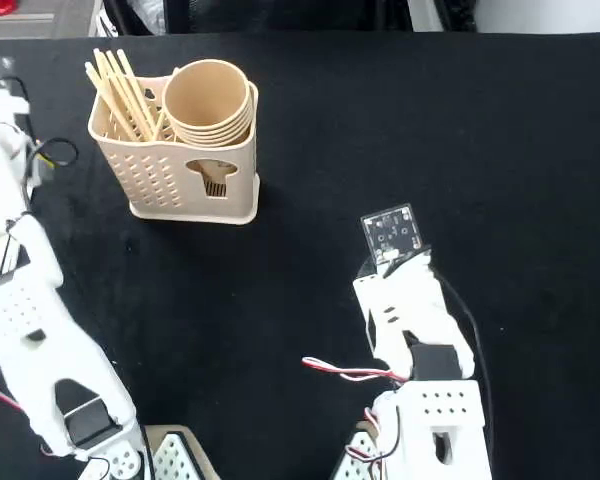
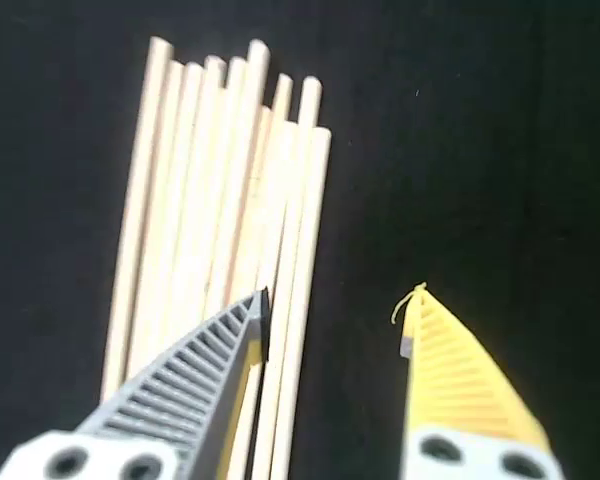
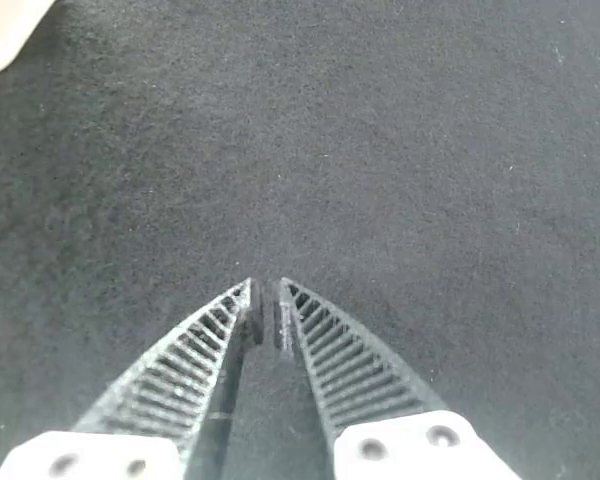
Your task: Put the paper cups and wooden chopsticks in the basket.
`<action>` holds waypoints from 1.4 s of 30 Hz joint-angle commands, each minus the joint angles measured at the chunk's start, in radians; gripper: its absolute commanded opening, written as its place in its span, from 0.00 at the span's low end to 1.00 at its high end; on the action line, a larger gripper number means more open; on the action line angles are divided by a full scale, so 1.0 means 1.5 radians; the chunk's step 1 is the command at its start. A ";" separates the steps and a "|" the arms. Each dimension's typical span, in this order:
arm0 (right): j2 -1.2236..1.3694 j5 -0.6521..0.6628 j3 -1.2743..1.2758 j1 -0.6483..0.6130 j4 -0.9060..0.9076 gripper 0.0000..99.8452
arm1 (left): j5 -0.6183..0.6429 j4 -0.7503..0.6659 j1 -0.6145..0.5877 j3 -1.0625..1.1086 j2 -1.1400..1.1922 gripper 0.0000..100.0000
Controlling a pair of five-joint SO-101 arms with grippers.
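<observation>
A beige perforated basket stands upright at the back left of the black table. Inside it sits a stack of paper cups, with a bundle of wooden chopsticks leaning beside the cups. In the left wrist view the chopsticks lie just ahead of my left gripper, which is open; its grey finger overlaps them and the yellow finger stands apart. My right gripper is shut on nothing, low over bare table at the front middle.
The left arm runs along the table's left edge, left of the basket. The right arm sits at the front centre with red and white wires beside it. A basket corner shows far ahead of the right gripper.
</observation>
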 commanded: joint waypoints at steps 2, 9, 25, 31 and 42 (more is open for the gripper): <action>-0.010 0.004 -0.005 -0.003 -0.012 0.04 | -0.007 0.014 -0.006 -0.187 0.139 0.23; -0.010 0.004 -0.004 -0.003 -0.013 0.04 | -0.009 0.133 -0.004 -0.446 0.300 0.23; -0.010 0.004 -0.004 -0.003 -0.013 0.04 | -0.137 0.305 -0.001 -0.585 0.394 0.06; -0.010 0.004 -0.004 -0.003 -0.013 0.04 | -0.138 0.373 0.018 -0.611 0.392 0.06; -0.010 0.004 -0.004 -0.003 -0.013 0.04 | -0.057 0.392 0.041 -0.611 0.319 0.03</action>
